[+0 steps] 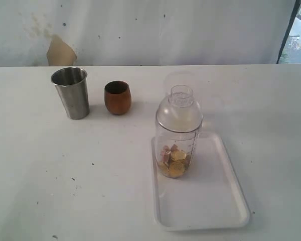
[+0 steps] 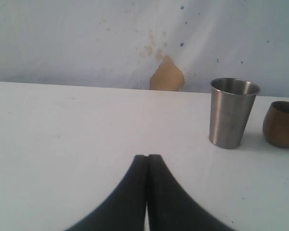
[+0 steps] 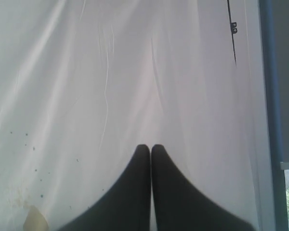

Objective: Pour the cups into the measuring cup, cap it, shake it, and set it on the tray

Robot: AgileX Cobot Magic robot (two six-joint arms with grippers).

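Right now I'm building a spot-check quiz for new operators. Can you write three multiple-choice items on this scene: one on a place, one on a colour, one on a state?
1. Where does the measuring cup stand?
A) on the tray
B) on a shelf
C) lifted in the air

2. What colour is the rounded cup beside the steel tumbler?
A) green
B) dark brown
C) white

3. How is the left gripper?
A) shut, empty
B) wide open
C) shut on a cup

Answers:
1 A, its base sits inside the tray's rim.
2 B, the exterior view shows brown wood.
3 A, its fingertips meet with nothing between.
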